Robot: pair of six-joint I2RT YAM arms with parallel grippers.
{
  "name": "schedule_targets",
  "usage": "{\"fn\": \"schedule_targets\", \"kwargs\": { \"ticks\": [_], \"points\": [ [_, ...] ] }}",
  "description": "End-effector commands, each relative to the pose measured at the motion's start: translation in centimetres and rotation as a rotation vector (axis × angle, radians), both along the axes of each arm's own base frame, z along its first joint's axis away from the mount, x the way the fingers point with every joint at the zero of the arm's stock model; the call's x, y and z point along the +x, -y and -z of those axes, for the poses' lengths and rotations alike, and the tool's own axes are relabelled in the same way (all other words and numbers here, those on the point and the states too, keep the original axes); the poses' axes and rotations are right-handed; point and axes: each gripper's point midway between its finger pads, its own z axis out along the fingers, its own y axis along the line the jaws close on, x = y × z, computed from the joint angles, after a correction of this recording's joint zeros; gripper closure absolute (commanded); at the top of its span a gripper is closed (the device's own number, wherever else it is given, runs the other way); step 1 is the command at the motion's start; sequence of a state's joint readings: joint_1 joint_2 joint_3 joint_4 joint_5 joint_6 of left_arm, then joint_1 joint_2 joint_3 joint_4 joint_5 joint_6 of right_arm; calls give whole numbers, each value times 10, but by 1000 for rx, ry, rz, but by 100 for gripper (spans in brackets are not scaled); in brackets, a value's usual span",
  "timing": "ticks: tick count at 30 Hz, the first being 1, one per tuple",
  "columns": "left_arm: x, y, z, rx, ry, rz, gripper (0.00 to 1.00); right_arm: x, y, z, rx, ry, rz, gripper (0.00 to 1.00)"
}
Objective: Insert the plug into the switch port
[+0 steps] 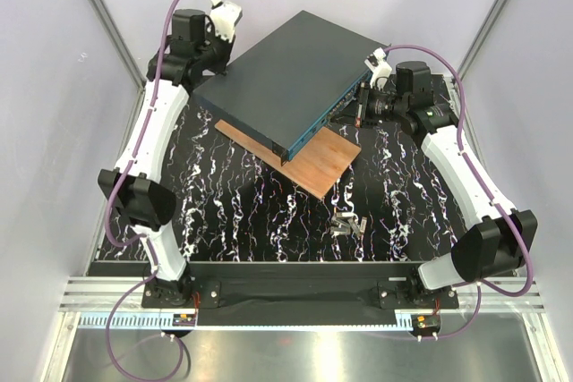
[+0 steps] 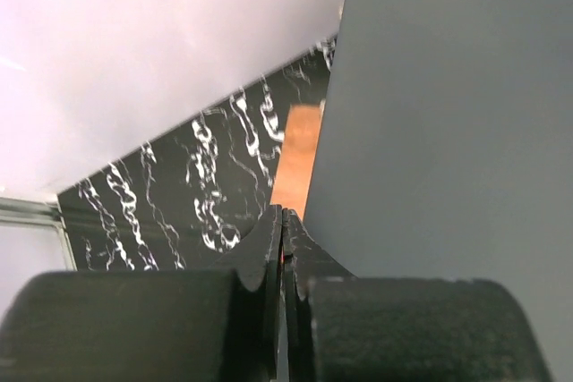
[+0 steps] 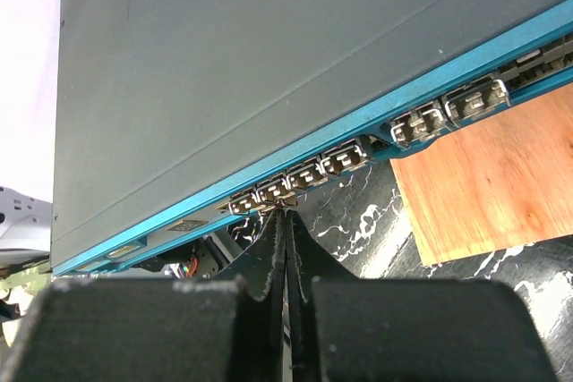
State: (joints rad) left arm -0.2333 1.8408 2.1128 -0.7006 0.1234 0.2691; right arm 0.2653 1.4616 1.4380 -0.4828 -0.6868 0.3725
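Observation:
The switch (image 1: 295, 69) lies slanted at the back of the mat, its front part resting on a brown wooden board (image 1: 318, 163). Its teal front face carries a row of ports (image 3: 304, 174). My right gripper (image 3: 285, 209) is shut, its tips right at the underside of one port, with nothing visible between the fingers; from above it (image 1: 363, 112) sits near the middle of the front face. My left gripper (image 2: 283, 214) is shut and empty beside the switch's far left edge (image 1: 218, 64). A small pale piece, possibly the plug (image 1: 347, 221), lies loose on the mat.
The black marbled mat (image 1: 242, 212) covers the table between the arms. White enclosure walls stand close on the left, right and back. The board (image 3: 483, 185) sticks out from under the switch towards the middle. A metal rail (image 1: 295, 297) runs along the near edge.

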Motion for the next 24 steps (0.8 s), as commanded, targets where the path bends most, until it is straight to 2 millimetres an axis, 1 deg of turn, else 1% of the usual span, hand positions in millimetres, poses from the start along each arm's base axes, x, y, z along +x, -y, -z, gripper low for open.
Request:
{"fn": "schedule_targets", "kwargs": {
  "ticks": [1, 2, 4, 6, 7, 11, 18, 24],
  "points": [
    [0, -3, 0, 7, -10, 78, 98, 20, -7, -21, 11, 146, 6, 100],
    [-3, 2, 0, -13, -17, 116, 98, 21, -7, -21, 9, 149, 7, 100],
    [-6, 6, 3, -31, -34, 151, 98, 21, -6, -22, 9, 149, 10, 100],
    [-13, 15, 5, -56, -50, 213, 98, 22, -7, -22, 8, 150, 8, 100],
    [-18, 23, 4, -77, -58, 262, 98, 23, -7, -20, 6, 145, 11, 100],
    [-27, 34, 8, -111, -94, 334, 98, 25, -8, -22, 11, 148, 9, 100],
    [-32, 42, 15, -131, -135, 380, 98, 33, -11, -28, 26, 150, 15, 100],
    [-35, 46, 22, -124, -156, 397, 98, 37, -13, -25, 36, 138, 19, 100]
  ]
}}
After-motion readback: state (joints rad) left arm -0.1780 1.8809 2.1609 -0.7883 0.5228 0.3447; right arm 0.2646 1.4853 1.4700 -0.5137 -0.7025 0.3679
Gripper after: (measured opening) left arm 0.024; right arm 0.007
